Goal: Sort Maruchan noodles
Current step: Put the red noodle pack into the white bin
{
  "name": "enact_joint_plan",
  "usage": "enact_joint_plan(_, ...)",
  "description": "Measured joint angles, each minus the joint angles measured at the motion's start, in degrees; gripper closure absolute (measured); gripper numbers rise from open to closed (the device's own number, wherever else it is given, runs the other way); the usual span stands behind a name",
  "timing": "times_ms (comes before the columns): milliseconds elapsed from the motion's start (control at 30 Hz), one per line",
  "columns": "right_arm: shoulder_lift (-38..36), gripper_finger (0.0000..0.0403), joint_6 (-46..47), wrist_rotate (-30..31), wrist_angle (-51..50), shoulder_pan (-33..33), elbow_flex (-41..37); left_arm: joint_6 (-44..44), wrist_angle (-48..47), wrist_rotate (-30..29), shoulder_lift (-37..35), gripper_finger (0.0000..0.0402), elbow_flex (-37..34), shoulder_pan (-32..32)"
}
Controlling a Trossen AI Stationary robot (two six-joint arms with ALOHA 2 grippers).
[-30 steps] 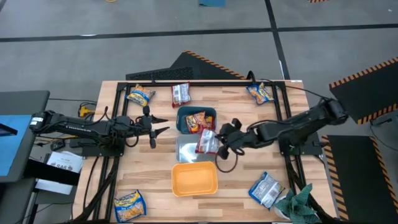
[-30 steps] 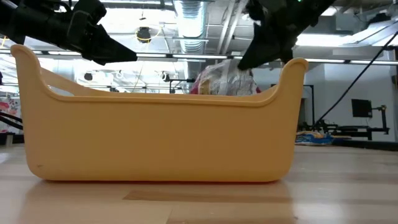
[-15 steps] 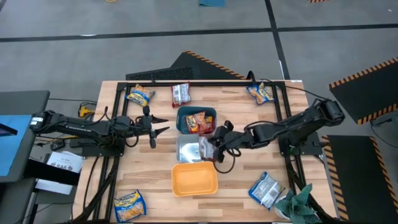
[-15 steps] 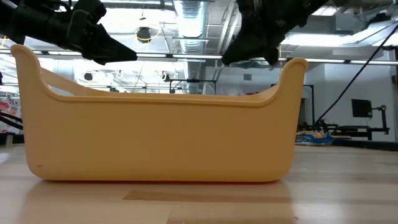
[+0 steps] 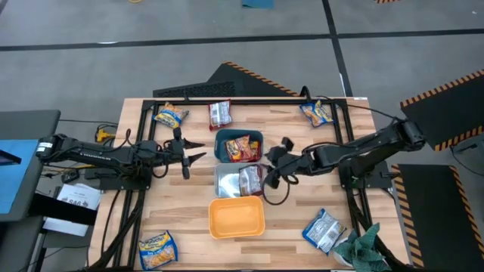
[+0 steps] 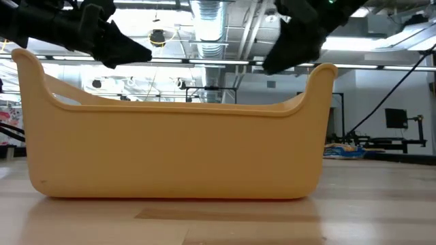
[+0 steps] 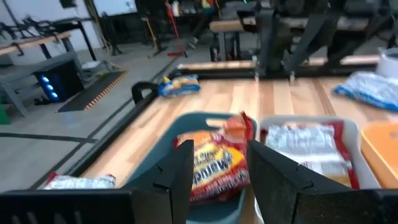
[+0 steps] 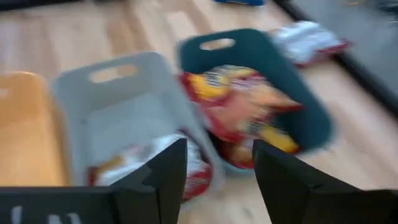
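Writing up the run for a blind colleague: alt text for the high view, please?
Seen from above, the open right gripper hangs beside the white bin, which holds a silver-white packet. The teal bin holds red-orange packets; the orange bin is empty. The open left gripper waits left of the bins.

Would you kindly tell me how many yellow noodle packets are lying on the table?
3: one yellow packet at the far left corner, one at the far right, one at the near left. None look hidden.
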Motion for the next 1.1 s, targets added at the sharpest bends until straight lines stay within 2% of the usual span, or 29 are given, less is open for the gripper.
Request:
enact_joint_plan(100, -3.0, 0.0185, 0.0, 3.5, -1.1, -0.1, -2.1, -2.4, 2.0, -3.6, 0.9, 0.0265, 0.0, 0.3)
enact_joint_plan(200, -5.7, 0.0185, 0.0, 5.0, -0.1, -0.2, -4.4, -8.6, 3.4, -6.4, 3.9, 0.0265, 0.0, 2.2)
enact_joint_plan(367, -7.6, 0.0190, 0.1, 5.4, 3.3, -2.4, -6.4, -15.2, 2.7, -6.9, 12.8, 0.0265, 1.8, 12.0)
enact_joint_plan(467, -7.7, 0.0192, 0.2, 5.4, 6.3, -4.5, -6.7, -15.9, -1.0, -1.3, 18.5, 0.0265, 8.4, 21.1)
enact_joint_plan(600, -6.8, 0.0193, 0.1, 5.2, 9.1, -6.1, -6.7, -16.8, -15.1, 7.3, 26.9, 0.0265, 20.8, 31.8)
enact_joint_plan(767, -6.8, 0.0193, 0.1, 5.0, 6.9, -6.2, -6.7, -18.3, -31.1, 11.9, 39.7, 0.0265, 33.7, 39.4)
enact_joint_plan(933, -6.8, 0.0193, 0.0, 4.9, 6.1, -4.8, -6.7, -19.5, -31.4, 15.5, 50.5, 0.0265, 39.4, 41.5)
enact_joint_plan(1100, -6.8, 0.0193, 0.0, 4.9, 6.0, -3.7, -6.7, -22.2, -28.9, 17.2, 57.6, 0.0265, 41.5, 43.2)
